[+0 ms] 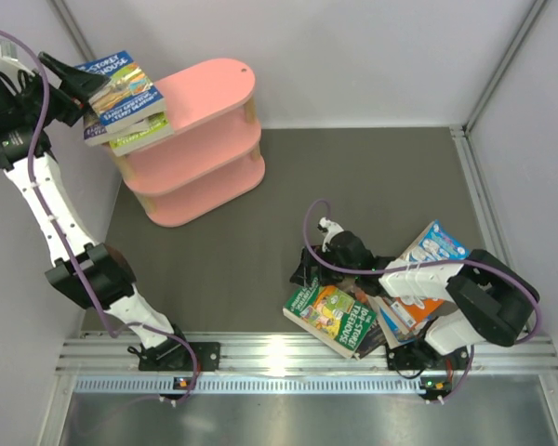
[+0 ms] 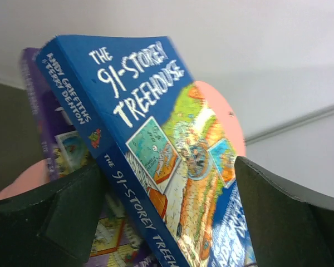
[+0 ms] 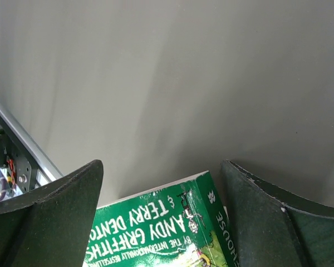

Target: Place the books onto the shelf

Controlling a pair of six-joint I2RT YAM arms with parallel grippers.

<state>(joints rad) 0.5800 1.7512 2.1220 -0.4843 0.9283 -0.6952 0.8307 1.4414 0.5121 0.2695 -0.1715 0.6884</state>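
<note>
Top external: stacked books (blue uppermost) overhang the shelf edge.

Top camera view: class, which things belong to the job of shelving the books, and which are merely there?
Belong: pink shelf; books on its top board; books piled on the table.
Merely there: table; metal rail; purple cables; white walls.
</note>
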